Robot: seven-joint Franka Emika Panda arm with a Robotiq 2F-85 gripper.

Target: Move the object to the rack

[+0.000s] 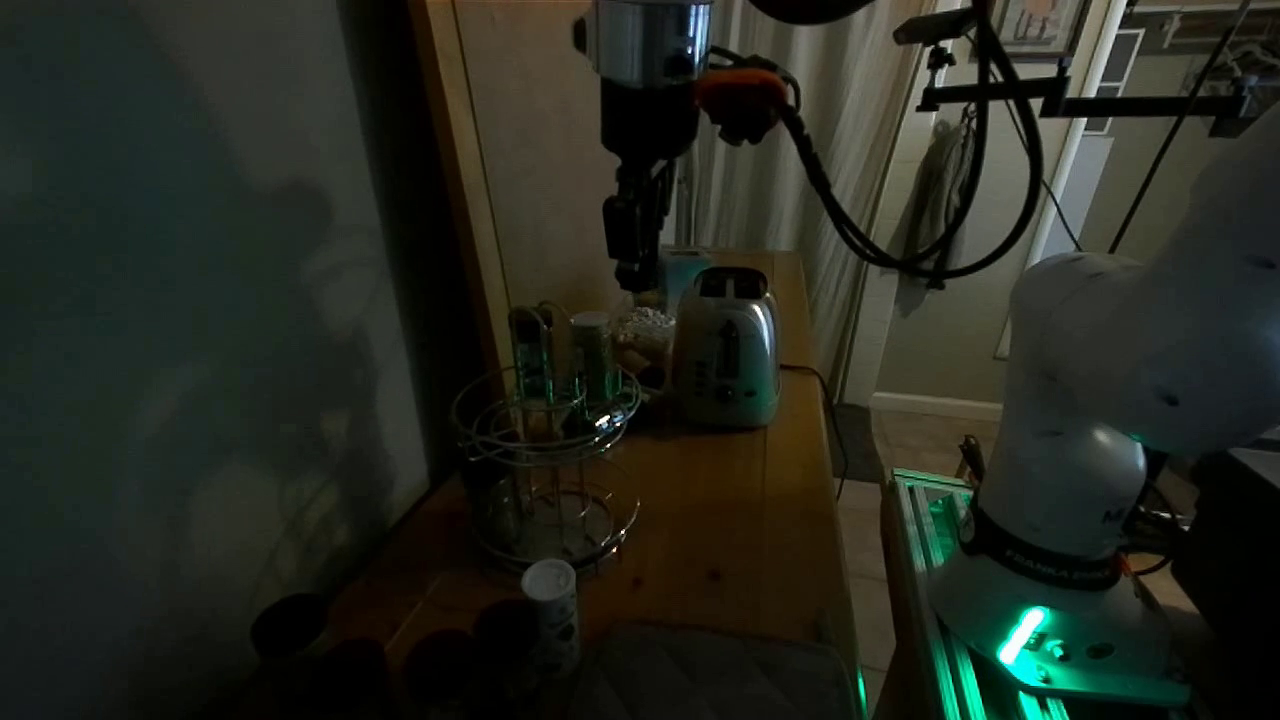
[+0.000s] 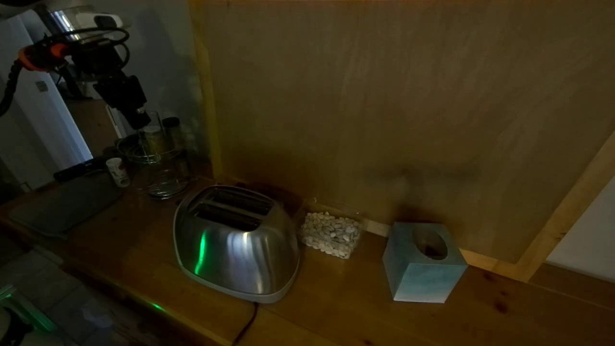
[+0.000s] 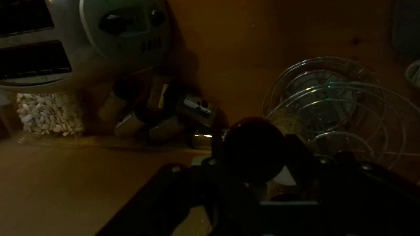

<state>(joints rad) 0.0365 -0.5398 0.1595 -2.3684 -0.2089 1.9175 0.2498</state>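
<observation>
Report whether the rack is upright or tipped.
Upright. In both exterior views the rack stands on the table, one wire tier above the other.

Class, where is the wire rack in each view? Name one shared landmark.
In an exterior view: the rack, just left of centre.
In an exterior view: the rack, left, mid-height.
In the wrist view: the rack, on the right.
Shared landmark: the toaster, in all three.
</observation>
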